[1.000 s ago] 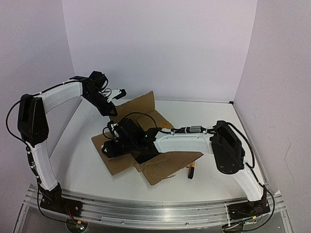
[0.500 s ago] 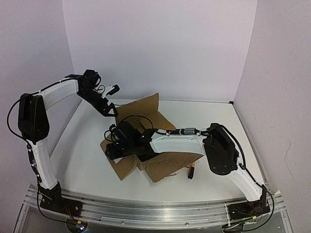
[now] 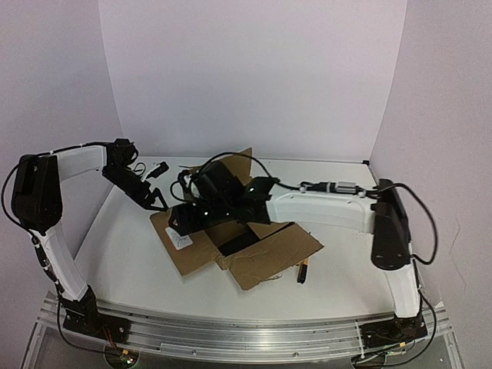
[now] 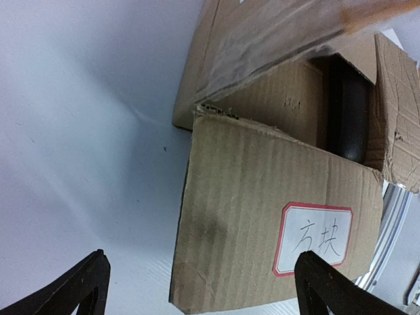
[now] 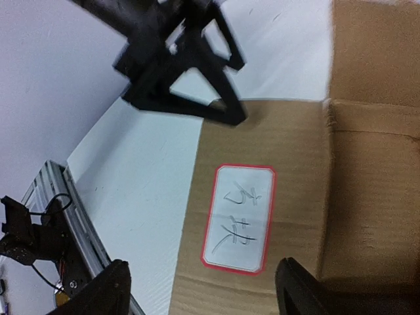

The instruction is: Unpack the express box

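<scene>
- Brown corrugated express box [image 3: 257, 250] lies mid-tabletop [image 3: 123, 261] with its flaps spread open. From above, the right arm crosses it and hides much of its middle.
- White, red-bordered label [image 4: 314, 239] with handwritten characters sits on the left flap.
- Dark rounded object [image 4: 346, 98] shows inside the box, half cut off by a flap. What it is cannot be made out.
- Right pincer [image 5: 202, 262] hovers over the labelled flap, jaws wide apart and empty. Only its fingertips show.
- Left pincer [image 4: 200, 257] hangs at the box's left side, jaws spread wide, gripping nothing.
- Utility knife [image 3: 304, 270] lies just beside the near-right flap, too small for detail.
</scene>
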Available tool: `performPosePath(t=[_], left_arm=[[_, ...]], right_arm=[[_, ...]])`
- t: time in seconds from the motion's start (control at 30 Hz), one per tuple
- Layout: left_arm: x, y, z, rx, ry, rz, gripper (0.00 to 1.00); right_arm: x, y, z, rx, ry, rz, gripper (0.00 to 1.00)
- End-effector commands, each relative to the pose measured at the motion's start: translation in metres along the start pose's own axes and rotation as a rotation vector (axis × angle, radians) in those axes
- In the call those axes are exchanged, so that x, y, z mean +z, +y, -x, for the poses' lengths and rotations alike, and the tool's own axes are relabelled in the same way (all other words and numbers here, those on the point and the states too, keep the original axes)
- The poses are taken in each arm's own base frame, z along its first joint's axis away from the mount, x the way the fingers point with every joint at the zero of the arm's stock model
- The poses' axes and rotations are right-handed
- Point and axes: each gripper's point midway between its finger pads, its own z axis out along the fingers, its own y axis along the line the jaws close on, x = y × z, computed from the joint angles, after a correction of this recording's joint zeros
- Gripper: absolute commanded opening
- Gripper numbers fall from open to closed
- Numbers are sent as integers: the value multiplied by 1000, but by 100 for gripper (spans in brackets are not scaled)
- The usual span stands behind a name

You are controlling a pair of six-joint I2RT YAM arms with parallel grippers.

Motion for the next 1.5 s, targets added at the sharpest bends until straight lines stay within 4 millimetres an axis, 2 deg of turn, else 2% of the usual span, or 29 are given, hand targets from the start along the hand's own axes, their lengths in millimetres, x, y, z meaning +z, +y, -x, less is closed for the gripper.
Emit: performPosePath(t=[0.0,0.07,0.1,0.17,0.3,0.43,0.57,0.6,0.7,0.8,0.93,0.97,1.03,1.13,1.2,1.27,1.37,1.43,1.47], left_arm=[[15,-5,-3,-12,-12,-83,100],[17,-12,-8,-29,-5,-118,99],[18,-14,-10,-34,-2,-129,99],[18,-19,-16,-41,8,-149,95],[29,-27,-35,-85,35,-202,73],[32,-35,-36,-119,30,-268,47],[31,-38,-33,-114,31,-292,5],[31,-38,-34,-110,39,-293,1],[29,-39,-37,-88,55,-295,0],[28,-38,-41,-72,84,-283,0],[24,-34,-44,-46,102,-256,0],[24,-34,-44,-42,109,-250,0],[23,-31,-46,-31,122,-231,0],[23,-23,-50,3,151,-184,0],[22,-16,-52,28,172,-145,0],[20,-8,-53,53,190,-107,0],[14,3,-50,88,210,-61,0],[12,14,-49,107,221,-16,0],[10,20,-47,118,220,14,0]], right_arm=[[-73,-86,4,-82,-22,-428,86],[-84,-122,-9,-173,43,-620,95],[-84,-132,-14,-234,83,-680,98],[-78,-143,-19,-326,140,-740,98],[-58,-157,-16,-449,178,-834,98],[-41,-169,-9,-547,190,-938,98],[-27,-186,-5,-610,195,-1050,98],[-25,-191,-2,-606,187,-1076,98],[-19,-205,-3,-628,197,-1134,98],[-14,-220,-14,-706,267,-1186,98],[-22,-242,-30,-770,354,-1251,97],[-27,-244,-29,-776,359,-1267,94],[-36,-241,-17,-785,344,-1288,81],[-52,-224,12,-794,288,-1304,53],[-64,-215,24,-796,262,-1308,38],[-75,-211,28,-777,242,-1294,28],[-95,-198,38,-701,189,-1205,20],[-109,-189,46,-602,148,-1134,8],[-115,-189,43,-529,166,-1064,5]])
